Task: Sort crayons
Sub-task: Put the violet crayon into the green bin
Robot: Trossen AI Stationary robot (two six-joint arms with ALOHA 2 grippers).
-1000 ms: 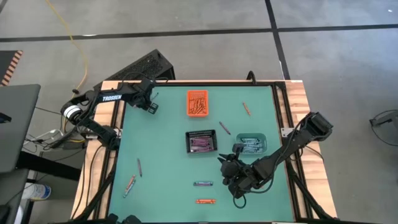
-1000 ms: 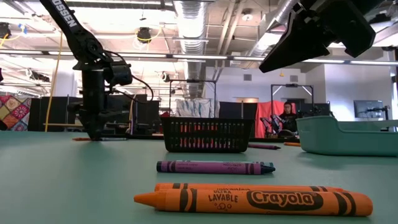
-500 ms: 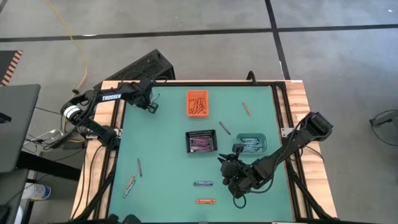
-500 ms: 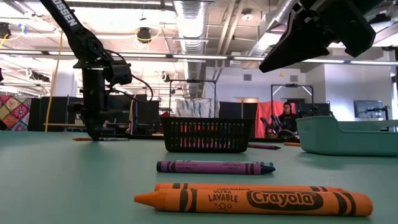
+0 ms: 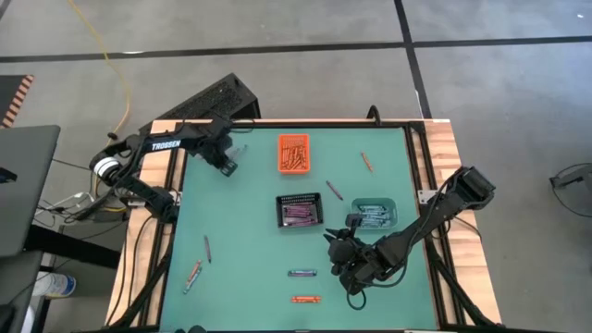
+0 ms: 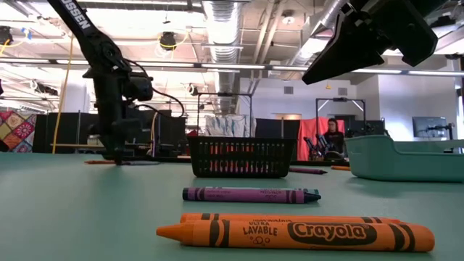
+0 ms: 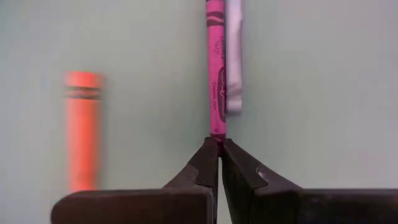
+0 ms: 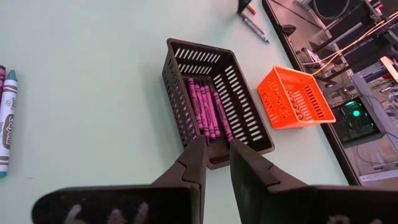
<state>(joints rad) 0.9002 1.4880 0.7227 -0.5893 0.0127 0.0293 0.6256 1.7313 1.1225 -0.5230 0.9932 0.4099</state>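
Green table mat (image 5: pixel 250 213) across the middle of the high view, framed by wooden edges.

Left arm reaching in from the upper left of that frame; left gripper (image 5: pixel 227 165) low over the mat near its upper left corner, clamped on the end of a pink-purple crayon (image 7: pixel 215 74), the rest of the stick jutting out past the fingertips (image 7: pixel 211 163). Blurred orange crayon (image 7: pixel 81 134) off to the side in the left wrist view, apart from the held one.

Right arm coming from the right edge down to the lower middle; right gripper (image 5: pixel 344 252) above the mat, fingers nearly together with a narrow gap, nothing between them.

Black mesh bin (image 5: pixel 299 211) at the centre, purple crayons (image 8: pixel 205 112) lying inside. Orange bin (image 5: pixel 293 154) above it, packed with orange sticks. Teal bin (image 5: pixel 375 215) to the right of centre, blue sticks inside.

Loose crayons on the mat: purple one, teal one and two orange ones (image 6: pixel 290 233) at lower centre, two in the upper right area (image 5: pixel 367 162) (image 5: pixel 334 191), several at the lower left (image 5: pixel 192 275).
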